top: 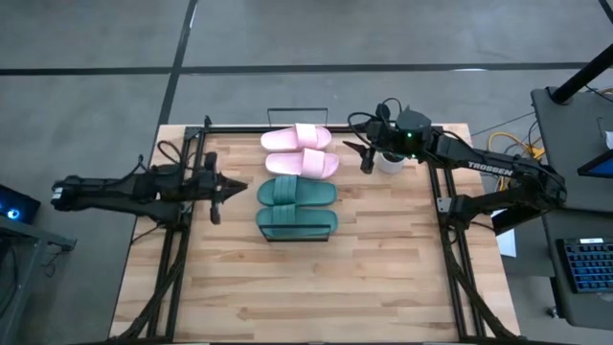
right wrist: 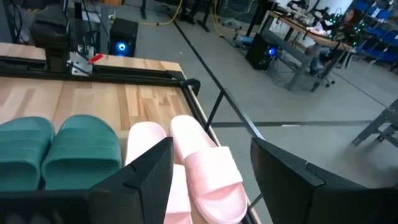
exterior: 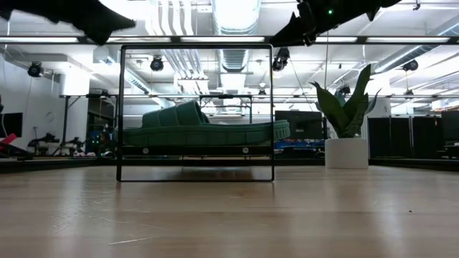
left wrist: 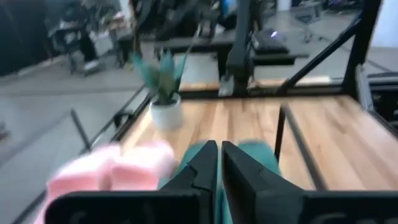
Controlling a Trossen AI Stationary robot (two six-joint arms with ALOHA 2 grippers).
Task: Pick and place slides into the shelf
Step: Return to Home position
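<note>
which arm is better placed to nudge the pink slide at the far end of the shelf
Right, probably: the right gripper is open beside the far pink slide, while the left gripper is shut and sits by the green slides, farther off.

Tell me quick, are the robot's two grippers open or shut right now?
Left gripper: jaws shut, holding nothing.
Right gripper: jaws open, holding nothing.

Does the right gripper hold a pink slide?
No, the right gripper is open with nothing between its jaws; the pink slides lie beyond it.
</note>
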